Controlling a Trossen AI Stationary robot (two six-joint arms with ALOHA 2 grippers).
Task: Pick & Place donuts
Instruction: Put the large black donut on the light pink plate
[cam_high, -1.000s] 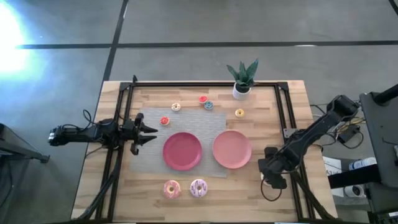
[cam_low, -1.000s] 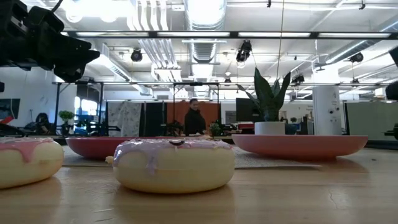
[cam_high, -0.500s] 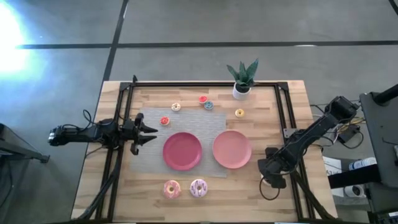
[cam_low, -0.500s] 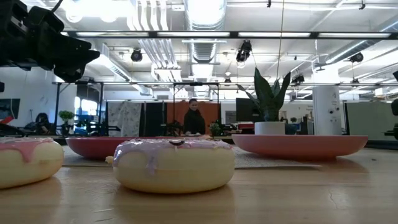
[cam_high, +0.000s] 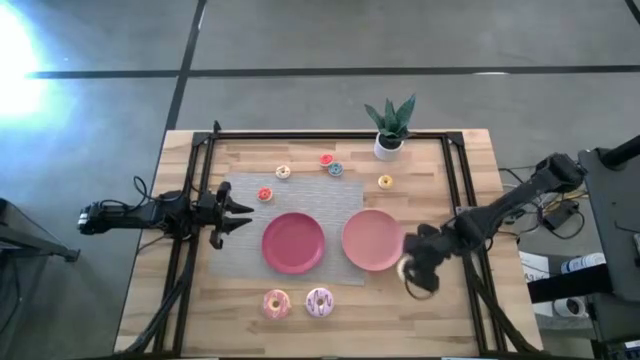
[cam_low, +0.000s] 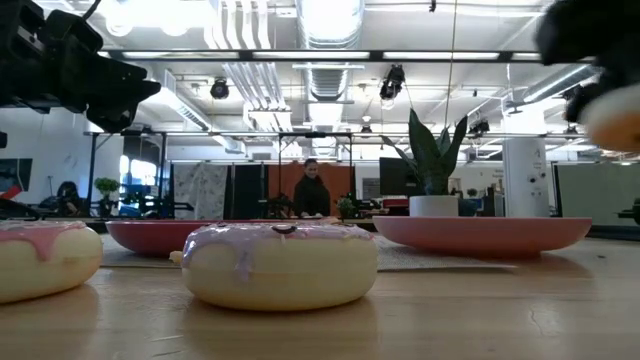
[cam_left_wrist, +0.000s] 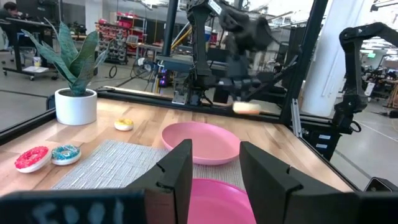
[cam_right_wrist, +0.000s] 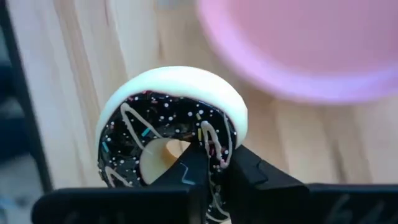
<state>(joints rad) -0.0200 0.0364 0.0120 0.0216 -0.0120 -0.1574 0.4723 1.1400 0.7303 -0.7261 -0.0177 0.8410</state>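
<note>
My right gripper (cam_high: 416, 275) hangs just off the lighter pink plate's (cam_high: 373, 239) near-right rim, shut on a chocolate donut (cam_right_wrist: 171, 134) with a cream underside. Near the table's front edge a pink donut (cam_high: 276, 303) and a pale lilac donut (cam_high: 319, 301) with dark drizzle lie flat on the wood. Tiny donuts lie toward the far side: red (cam_high: 265, 194), cream (cam_high: 283, 172), red (cam_high: 327, 159), blue (cam_high: 335, 169), yellow (cam_high: 385, 181). My left gripper (cam_high: 245, 212) waits open at the grey mat's left edge. My right gripper pinches the chocolate donut's ring (cam_right_wrist: 214, 152) on the side nearest the wrist, one finger (cam_right_wrist: 189, 171) at the hole and the other (cam_right_wrist: 252, 168) outside the rim. The fingers slant down from the table's right. The donut (cam_low: 615, 115) is lifted clear and tilted, its iced top toward the wrist.
A darker pink plate (cam_high: 293, 242) lies on the grey mat (cam_high: 240, 250) beside the lighter one. A potted plant (cam_high: 390, 125) stands at the far edge. A black frame rail (cam_high: 462, 200) runs along each side of the table. A person stands far behind the table.
My right gripper has gone up and toward the table's left, nearer the lighter pink plate, carrying the chocolate donut. The donut now shows high at the right of the low view, where nothing showed before.
</note>
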